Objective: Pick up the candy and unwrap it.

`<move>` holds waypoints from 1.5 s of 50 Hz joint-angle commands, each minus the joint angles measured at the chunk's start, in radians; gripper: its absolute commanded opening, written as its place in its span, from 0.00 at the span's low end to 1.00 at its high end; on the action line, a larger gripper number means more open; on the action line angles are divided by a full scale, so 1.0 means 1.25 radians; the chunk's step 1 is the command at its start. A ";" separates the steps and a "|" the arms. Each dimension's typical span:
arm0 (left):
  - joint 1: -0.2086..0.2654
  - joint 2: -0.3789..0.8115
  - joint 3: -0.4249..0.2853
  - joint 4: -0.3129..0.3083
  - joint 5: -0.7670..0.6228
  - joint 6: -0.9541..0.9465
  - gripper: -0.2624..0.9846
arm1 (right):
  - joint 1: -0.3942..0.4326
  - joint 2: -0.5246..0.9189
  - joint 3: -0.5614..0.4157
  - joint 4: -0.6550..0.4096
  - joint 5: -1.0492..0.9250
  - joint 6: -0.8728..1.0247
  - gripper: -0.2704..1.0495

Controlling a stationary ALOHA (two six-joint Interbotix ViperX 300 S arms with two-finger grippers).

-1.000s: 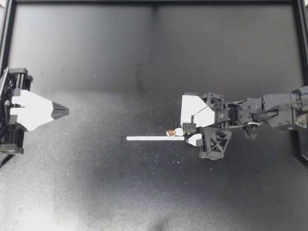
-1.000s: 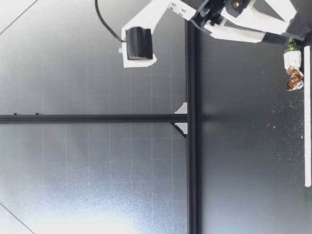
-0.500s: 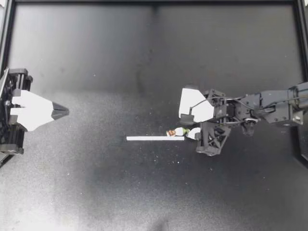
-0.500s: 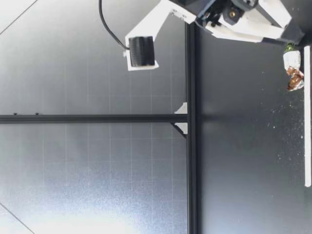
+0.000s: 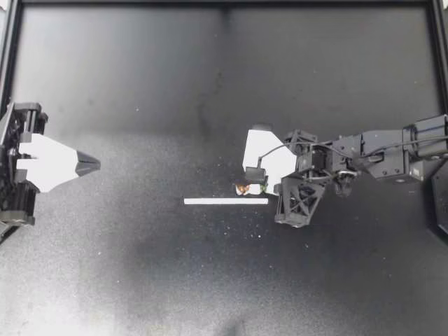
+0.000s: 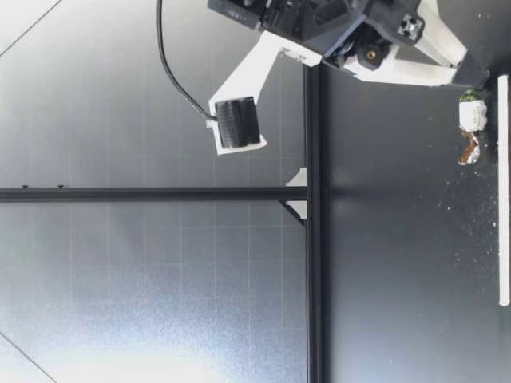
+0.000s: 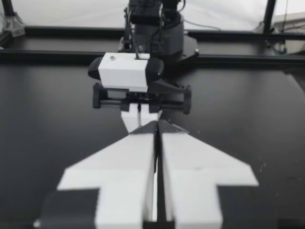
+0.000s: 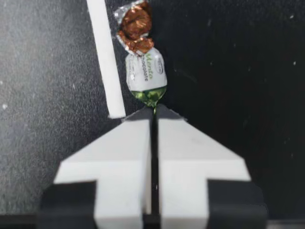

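Observation:
The candy is a small white sweet with a brown twisted end and a green one. It sits just behind the right end of a thin white strip in the top view. My right gripper is shut on the candy's green twist. In the right wrist view the candy sticks straight out ahead of the closed fingertips, beside the strip. The low view shows the candy on the table, under my right gripper. My left gripper rests shut and empty at the table's left edge.
A black frame rail runs along the table's far edge, and frame posts stand behind the table in the low view. In the left wrist view my right arm faces my shut left gripper across dark matte table.
My right gripper went from open around the candy to shut on its green end. It shifted left and toward the far side, moving the candy slightly along the table beside the strip. The left arm stayed still.

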 commanded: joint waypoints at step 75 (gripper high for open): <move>0.002 0.499 -0.229 0.006 -0.260 0.126 0.73 | 0.033 -0.241 -0.207 0.039 0.107 -0.002 0.07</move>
